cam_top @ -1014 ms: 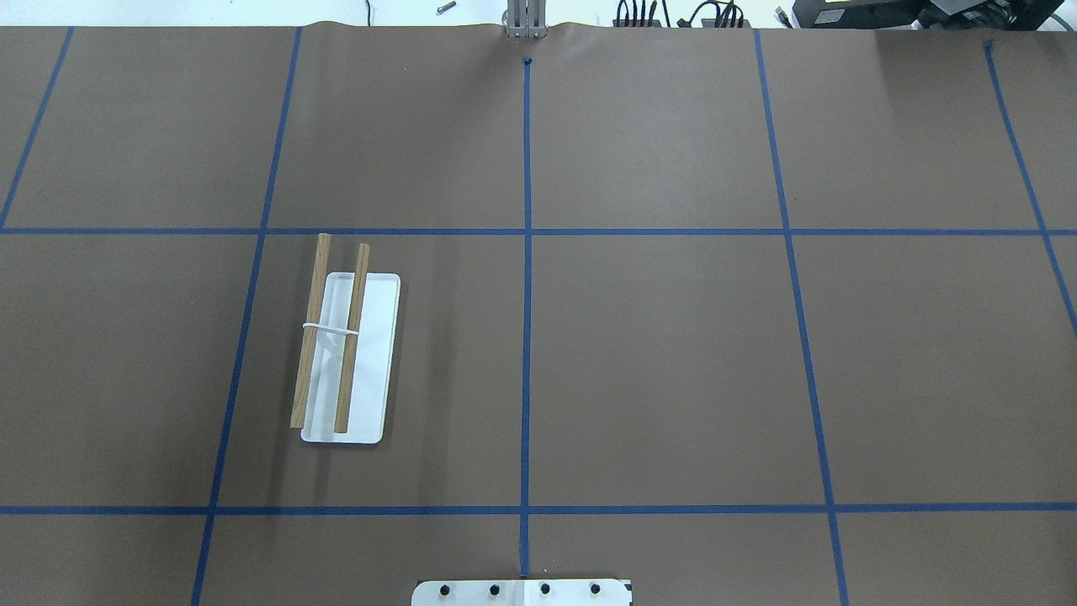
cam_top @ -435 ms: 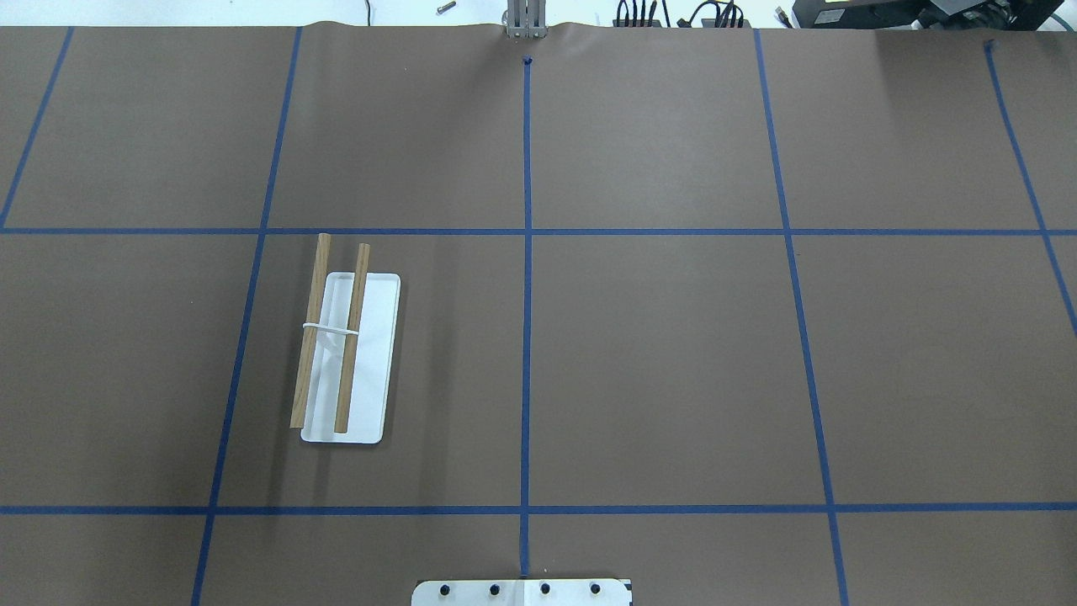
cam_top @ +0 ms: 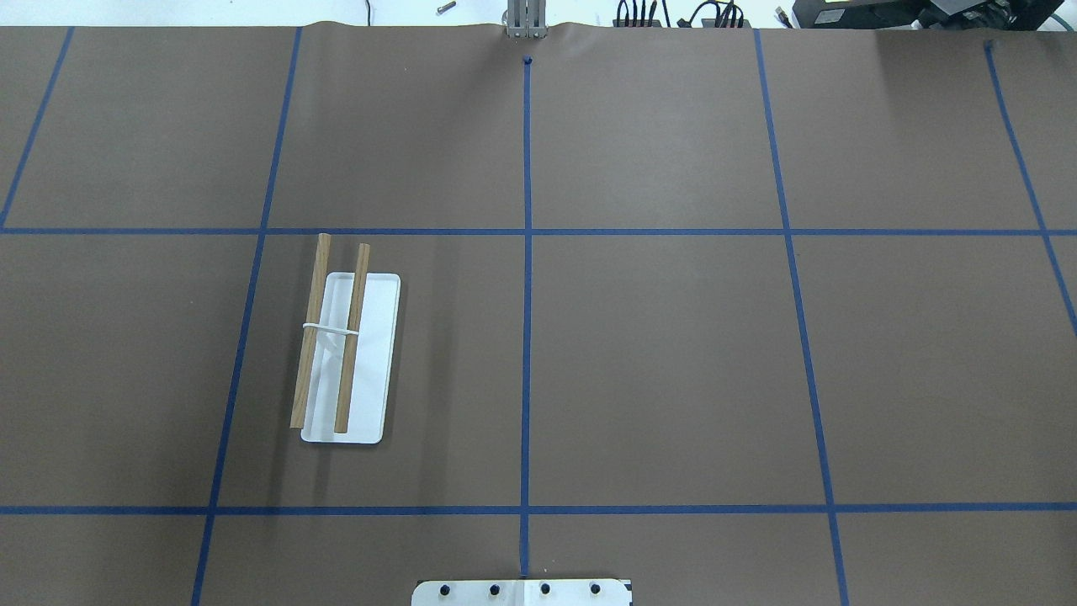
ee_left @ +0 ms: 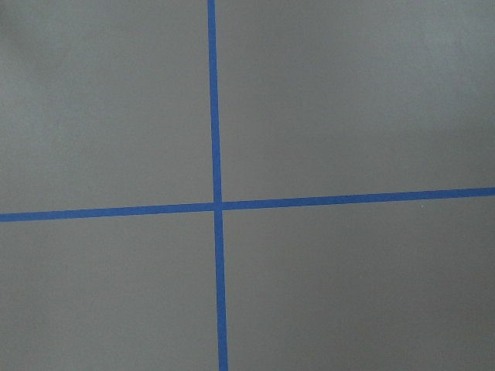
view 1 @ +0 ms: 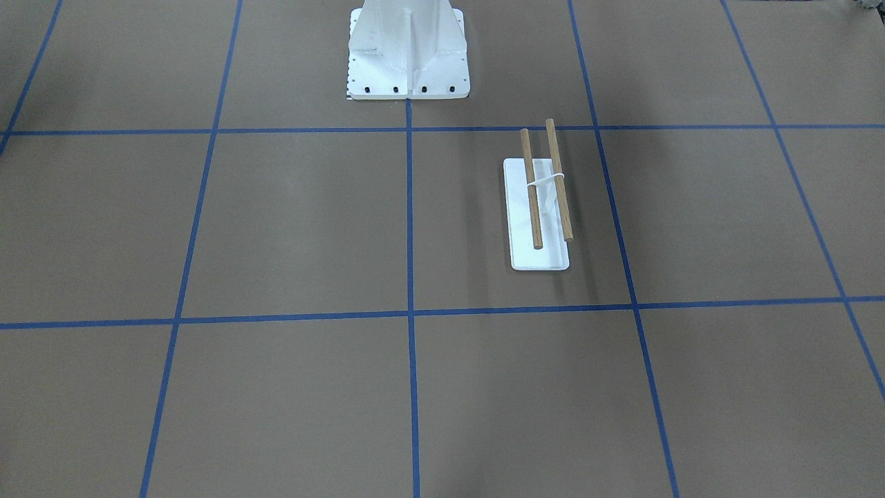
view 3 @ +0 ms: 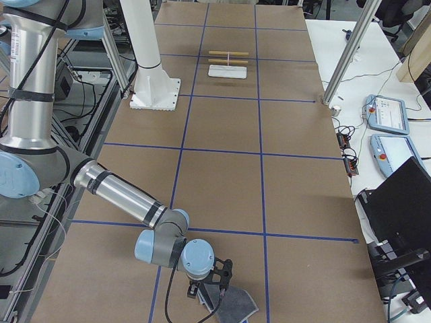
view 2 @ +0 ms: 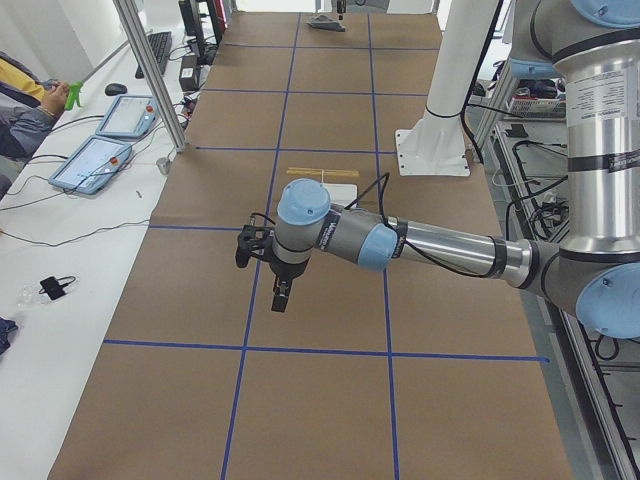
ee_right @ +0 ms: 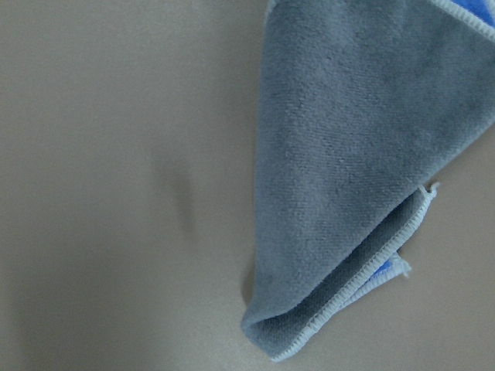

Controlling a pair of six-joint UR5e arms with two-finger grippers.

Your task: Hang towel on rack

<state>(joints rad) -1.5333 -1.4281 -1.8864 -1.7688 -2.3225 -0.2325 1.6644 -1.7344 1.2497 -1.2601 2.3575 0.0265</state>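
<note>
The rack (cam_top: 336, 337) has two wooden dowels over a white base plate and stands on the table's left half; it also shows in the front view (view 1: 543, 200) and both side views (view 2: 322, 178) (view 3: 229, 62). The dark-grey towel (ee_right: 363, 154), with light edging and a blue underside, lies folded over at the table's right end (view 3: 236, 306). My right gripper (view 3: 202, 291) hovers close by the towel's edge; I cannot tell if it is open. My left gripper (view 2: 279, 300) hangs over bare table, far from the rack; its state is unclear.
The large white bolted pedestal (view 1: 408, 55) stands at the robot's side of the table (cam_top: 522, 592). Blue tape lines (ee_left: 215, 205) grid the brown surface. Tablets (view 2: 100, 160) and a metal post (view 3: 347, 60) sit along the operators' side.
</note>
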